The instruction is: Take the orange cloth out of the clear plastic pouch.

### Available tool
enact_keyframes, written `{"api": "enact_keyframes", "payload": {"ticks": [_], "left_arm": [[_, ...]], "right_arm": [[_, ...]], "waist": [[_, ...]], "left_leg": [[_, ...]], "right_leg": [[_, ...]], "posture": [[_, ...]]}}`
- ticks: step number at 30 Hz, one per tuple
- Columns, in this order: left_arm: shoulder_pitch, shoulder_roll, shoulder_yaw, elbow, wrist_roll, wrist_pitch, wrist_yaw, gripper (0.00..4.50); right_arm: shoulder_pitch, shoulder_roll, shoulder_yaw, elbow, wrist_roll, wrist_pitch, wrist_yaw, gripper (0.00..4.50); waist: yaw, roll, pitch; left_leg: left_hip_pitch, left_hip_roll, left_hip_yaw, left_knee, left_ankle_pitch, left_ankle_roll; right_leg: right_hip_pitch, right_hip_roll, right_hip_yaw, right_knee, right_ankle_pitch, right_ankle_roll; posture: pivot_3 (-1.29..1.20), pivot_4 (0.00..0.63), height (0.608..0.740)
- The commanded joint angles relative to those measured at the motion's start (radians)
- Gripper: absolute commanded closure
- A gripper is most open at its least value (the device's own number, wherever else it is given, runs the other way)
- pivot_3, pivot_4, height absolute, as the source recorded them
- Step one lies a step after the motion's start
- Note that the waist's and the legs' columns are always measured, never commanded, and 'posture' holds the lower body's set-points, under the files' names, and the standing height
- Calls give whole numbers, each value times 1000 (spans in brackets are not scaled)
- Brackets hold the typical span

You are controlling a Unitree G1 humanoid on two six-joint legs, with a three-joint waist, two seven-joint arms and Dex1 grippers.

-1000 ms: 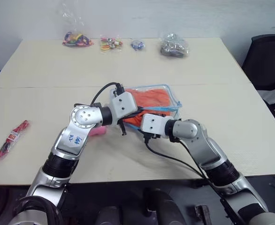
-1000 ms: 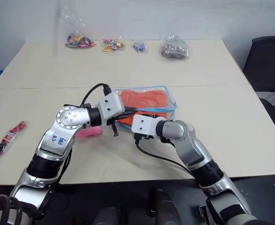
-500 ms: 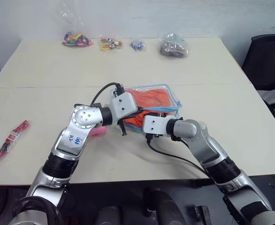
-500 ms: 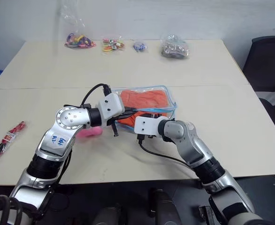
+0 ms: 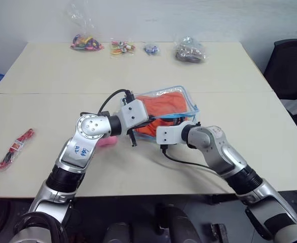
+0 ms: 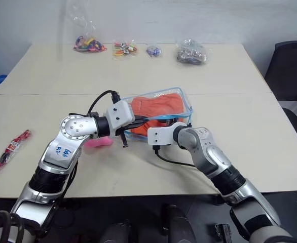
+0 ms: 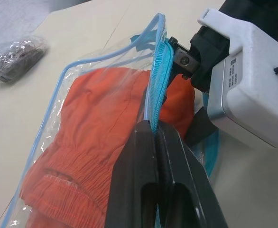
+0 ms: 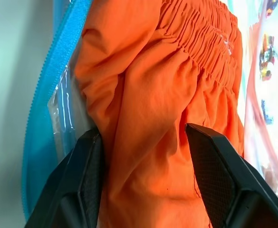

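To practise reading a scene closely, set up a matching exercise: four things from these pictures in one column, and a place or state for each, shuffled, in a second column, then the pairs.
Things
1. left gripper
2. right gripper
3. orange cloth
4. red bundle

Places or states
A. lying alone at the table's left edge
B. inside the clear plastic pouch
C. shut on the pouch's blue zipper edge
D. fingers apart on either side of the orange cloth

Pairs: 1-C, 2-D, 3-B, 4-A
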Motion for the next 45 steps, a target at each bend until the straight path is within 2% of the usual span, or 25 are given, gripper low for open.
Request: {"api": "enact_keyframes", "payload": {"ticks": [1, 6, 9, 11, 13, 16, 18, 19, 25, 29, 34, 39, 42, 45], "left_arm": [[-9, 0, 5, -30, 7, -8, 12, 4500], [-10, -3, -3, -23, 10, -7, 11, 4500], [-11, -3, -4, -20, 11, -8, 9, 4500], [-11, -2, -4, -18, 12, -10, 7, 4500], [-10, 1, -3, -17, 13, -13, 4, 4500], [-11, 4, -1, -12, 15, -15, 2, 4500], [-11, 4, 0, -11, 16, -14, 2, 4500], [-11, 4, -1, -9, 18, -14, 2, 4500], [-12, 9, -15, 37, 53, -7, 17, 4500], [-22, 8, -40, 116, 110, -29, 46, 4500], [-61, -17, -30, 239, 165, -55, 120, 4500], [-90, -14, -37, 322, 196, -114, 138, 4500], [-78, -3, -46, 340, 205, -152, 120, 4500], [-53, 20, -64, 339, 219, -203, 89, 4500]], "right_arm": [[34, 39, -3, 120, -20, 8, -84, 1794], [28, 94, -18, 213, -10, -37, -204, 1794], [29, 128, -40, 261, 15, -59, -251, 2312], [29, 161, -69, 275, 62, -71, -264, 2982], [27, 179, -82, 280, 84, -83, -270, 2982], [24, 166, -65, 292, 64, -93, -262, 3563], [29, 155, -56, 292, 59, -104, -252, 4278], [31, 150, -53, 290, 56, -110, -247, 4475], [51, 87, -58, 185, 53, -140, -196, 4475], [90, 14, -76, -46, 153, -171, -27, 4475], [141, -42, -151, -269, 296, -35, 147, 4475], [171, -109, -261, -483, 470, 252, 299, 4475], [126, -176, -391, -594, 602, 431, 366, 4475], [82, -251, -496, -617, 665, 478, 375, 4475]], "waist": [[-3, -1, -2], [-14, -1, -4], [-21, -1, -4], [-23, -1, -4], [-25, -1, -4], [-25, -1, -4], [-25, -1, -4], [-25, -1, -4], [-23, -1, -4], [-23, 0, -4], [-26, 0, -4], [-22, 0, -4], [-22, 0, -4], [-23, 0, -4]], "left_leg": [[0, 0, 0, 0, 0, 0], [1, 0, 1, 0, 1, -1], [1, 0, 1, 0, 1, -1], [1, 0, 0, 0, 1, -1], [1, 0, 0, 0, 1, -1], [1, 1, 0, 0, 1, -1], [0, 1, 0, 0, 1, -1], [0, 1, 0, 0, 1, -1], [0, 1, 0, -1, 1, -1], [-1, 0, 0, -1, 1, -1], [-1, 1, 0, -3, 1, -1], [-1, 1, -1, -2, 1, -1], [-1, 0, -1, -2, 1, -1], [-1, 1, -1, -2, 1, 0]], "right_leg": [[0, 0, 0, 0, 0, 0], [0, 0, 1, 1, 0, -1], [0, 0, 1, 1, 0, -1], [0, 0, 1, 1, 0, -1], [0, 0, 1, 1, 0, -1], [-1, 0, 1, 1, 0, -1], [-1, 0, 1, 1, 0, -1], [-1, 0, 1, 1, 0, -1], [-1, 0, 1, 0, 0, -1], [-2, 0, 1, 0, 0, -1], [-3, 2, 1, 0, 0, -1], [-3, 0, -1, -1, 0, -1], [-3, 0, -2, -1, 0, -1], [-3, 0, -3, -1, 0, -1]], "posture": [[0, 150, 740], [0, 150, 740], [0, 150, 740], [0, 150, 740], [0, 150, 740], [0, 150, 740], [0, 150, 740], [0, 150, 740], [0, 150, 740], [0, 150, 740], [0, 150, 740], [0, 150, 740], [0, 150, 740], [0, 150, 740]]}}
